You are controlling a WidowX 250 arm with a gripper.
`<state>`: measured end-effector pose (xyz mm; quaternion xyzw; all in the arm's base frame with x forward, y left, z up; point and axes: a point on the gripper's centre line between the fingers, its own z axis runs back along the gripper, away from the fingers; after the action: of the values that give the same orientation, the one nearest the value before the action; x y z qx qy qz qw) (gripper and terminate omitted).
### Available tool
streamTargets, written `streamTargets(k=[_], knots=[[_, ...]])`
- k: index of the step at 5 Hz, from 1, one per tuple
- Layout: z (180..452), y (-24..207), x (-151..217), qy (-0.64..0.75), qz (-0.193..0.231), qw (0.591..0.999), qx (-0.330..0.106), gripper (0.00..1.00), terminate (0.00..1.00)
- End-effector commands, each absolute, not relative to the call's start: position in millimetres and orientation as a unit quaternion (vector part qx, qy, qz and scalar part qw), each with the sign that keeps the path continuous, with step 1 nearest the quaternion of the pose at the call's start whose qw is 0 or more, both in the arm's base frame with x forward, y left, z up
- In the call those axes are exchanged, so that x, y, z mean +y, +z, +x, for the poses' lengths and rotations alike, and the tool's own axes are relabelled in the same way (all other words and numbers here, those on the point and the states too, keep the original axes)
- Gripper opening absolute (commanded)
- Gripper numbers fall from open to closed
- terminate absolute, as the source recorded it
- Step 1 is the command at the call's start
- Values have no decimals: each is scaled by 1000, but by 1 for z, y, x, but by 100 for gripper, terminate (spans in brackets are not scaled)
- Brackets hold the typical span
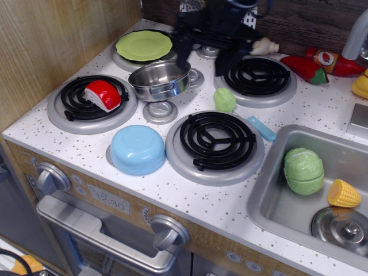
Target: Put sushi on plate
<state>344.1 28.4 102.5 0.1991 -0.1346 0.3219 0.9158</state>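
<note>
The sushi (103, 95), with a red rounded top and white underside, lies on the front-left burner. The lime-green plate (144, 45) lies flat on the back-left burner. My gripper (203, 57) is a blurred black shape at the back, above the steel pot (160, 79) and to the right of the plate. Its two fingers point down and stand apart, with nothing between them. It is far from the sushi.
A light-blue bowl (137, 149) sits upside down at the front. A green scrub brush with a blue handle (225, 100) lies between the burners. A red chili (305, 66) and a ketchup bottle (329, 60) lie at the back right. The sink (270, 198) holds a cabbage (303, 171), a corn cob (344, 194) and a lid.
</note>
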Motion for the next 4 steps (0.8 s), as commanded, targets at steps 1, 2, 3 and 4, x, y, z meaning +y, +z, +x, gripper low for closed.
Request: streamTargets(k=[1,2,3,4], knots=[[338,108,86,385,205,877,-199,100,0],[332,94,96,421,202,857,-216,100,0],[328,78,99,446,208,834,-248,100,0],[329,66,107,470,215,807,-285,100,0]])
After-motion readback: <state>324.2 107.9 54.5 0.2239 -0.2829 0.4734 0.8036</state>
